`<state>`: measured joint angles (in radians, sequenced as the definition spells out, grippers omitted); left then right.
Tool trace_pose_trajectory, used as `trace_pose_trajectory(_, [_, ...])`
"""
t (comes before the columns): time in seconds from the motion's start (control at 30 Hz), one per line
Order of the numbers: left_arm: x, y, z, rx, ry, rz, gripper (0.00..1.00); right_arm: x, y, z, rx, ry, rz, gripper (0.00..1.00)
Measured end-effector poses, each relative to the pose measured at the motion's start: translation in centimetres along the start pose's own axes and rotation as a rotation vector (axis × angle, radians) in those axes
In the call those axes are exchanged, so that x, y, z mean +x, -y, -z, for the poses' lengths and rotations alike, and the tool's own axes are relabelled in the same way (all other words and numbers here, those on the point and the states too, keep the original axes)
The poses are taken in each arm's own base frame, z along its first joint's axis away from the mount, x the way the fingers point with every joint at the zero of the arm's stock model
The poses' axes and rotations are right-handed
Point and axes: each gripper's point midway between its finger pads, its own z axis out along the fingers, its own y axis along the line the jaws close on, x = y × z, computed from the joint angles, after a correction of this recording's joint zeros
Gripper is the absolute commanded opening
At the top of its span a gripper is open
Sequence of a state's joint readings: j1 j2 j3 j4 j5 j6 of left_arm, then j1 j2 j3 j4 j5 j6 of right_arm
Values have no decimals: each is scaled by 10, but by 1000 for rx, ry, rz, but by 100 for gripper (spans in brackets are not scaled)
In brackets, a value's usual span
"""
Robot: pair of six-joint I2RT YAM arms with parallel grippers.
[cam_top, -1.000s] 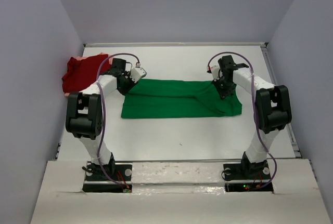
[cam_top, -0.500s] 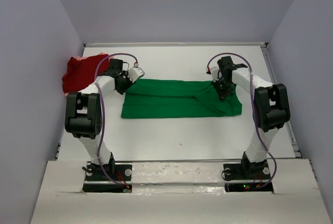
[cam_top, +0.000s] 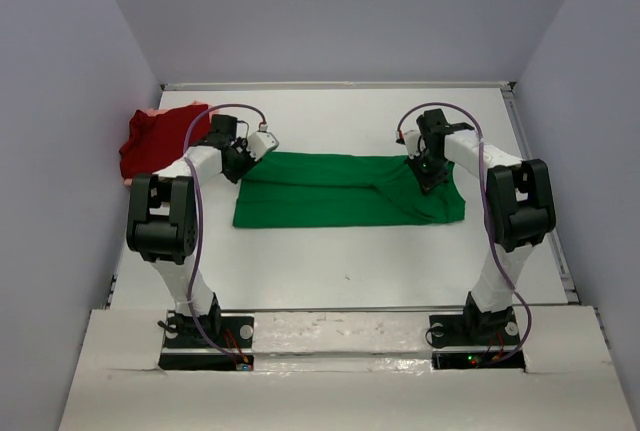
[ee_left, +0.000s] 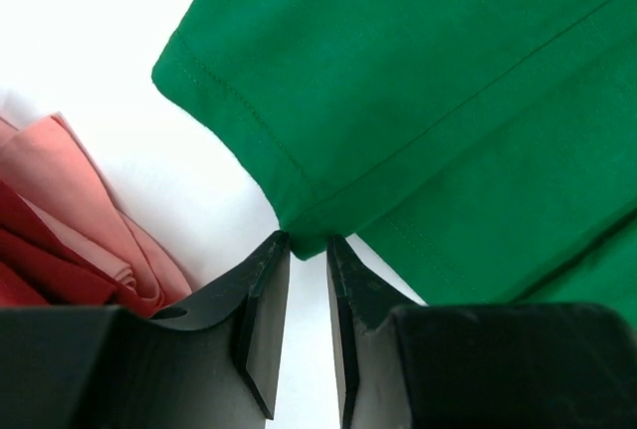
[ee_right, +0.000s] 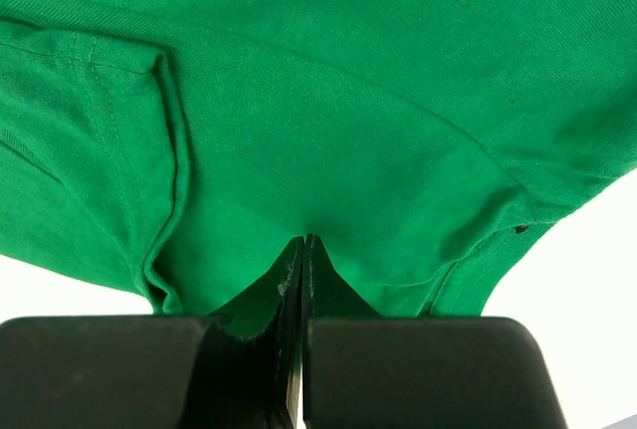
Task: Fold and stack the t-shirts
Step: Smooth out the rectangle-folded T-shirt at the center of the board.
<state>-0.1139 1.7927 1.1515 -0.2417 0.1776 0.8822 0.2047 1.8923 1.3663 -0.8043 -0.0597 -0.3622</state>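
The bright green t-shirt [cam_top: 340, 191] lies folded into a long band across the middle of the table. My left gripper [cam_top: 241, 165] is at its far left corner, open. In the left wrist view the shirt's hemmed corner [ee_left: 299, 220] lies right at the tips of the left gripper [ee_left: 307, 242], with bare table showing between the fingers. My right gripper [cam_top: 430, 179] is shut on the green t-shirt [ee_right: 348, 81] near its right end, and the cloth lies smooth at the right gripper's tips [ee_right: 303, 241]. The dark red t-shirt [cam_top: 150, 143] lies bunched at the far left on the pale pink t-shirt [ee_left: 100, 220].
The white table [cam_top: 330, 261] is walled by grey panels on the left, right and back. The bunched red and pink pile sits against the left edge, close to my left arm. A raised white ledge [cam_top: 340, 326] runs along the near edge between the arm bases.
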Motion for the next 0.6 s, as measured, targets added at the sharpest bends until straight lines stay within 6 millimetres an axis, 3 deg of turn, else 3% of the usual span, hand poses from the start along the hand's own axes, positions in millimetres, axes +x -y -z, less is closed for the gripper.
trace_pose_trajectory(0.1, [0,-1,0,-2,2,-1,31,0,0,0,-1,-2,0,0])
trace_pose_trajectory(0.27, [1,1,-3,4,-3,-2,1,0,0,0,0,-1,0,0])
trace_pose_trajectory(0.6, [3,8,-3,36,-8,-3,0,0,0,0,0,-2,0,0])
